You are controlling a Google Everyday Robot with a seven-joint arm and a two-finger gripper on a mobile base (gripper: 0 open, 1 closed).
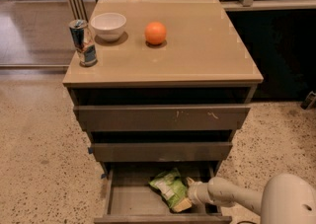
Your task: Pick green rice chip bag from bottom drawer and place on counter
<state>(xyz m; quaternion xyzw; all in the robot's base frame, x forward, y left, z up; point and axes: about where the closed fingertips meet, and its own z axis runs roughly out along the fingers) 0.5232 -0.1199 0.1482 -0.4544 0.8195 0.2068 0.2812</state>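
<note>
The green rice chip bag (169,187) lies crumpled on the floor of the open bottom drawer (127,201), right of its middle. My gripper (184,201) is inside that drawer at the bag's lower right edge, touching or nearly touching it. The white arm (232,196) reaches in from the lower right. The bag's edge is partly hidden by the gripper. The beige counter (202,45) on top of the cabinet is above.
On the counter stand a drink can (83,43) at the left edge, a white bowl (108,25) and an orange (155,33). The top drawer (163,118) and the middle drawer (160,151) stick out slightly above the bottom one. Speckled floor surrounds the cabinet.
</note>
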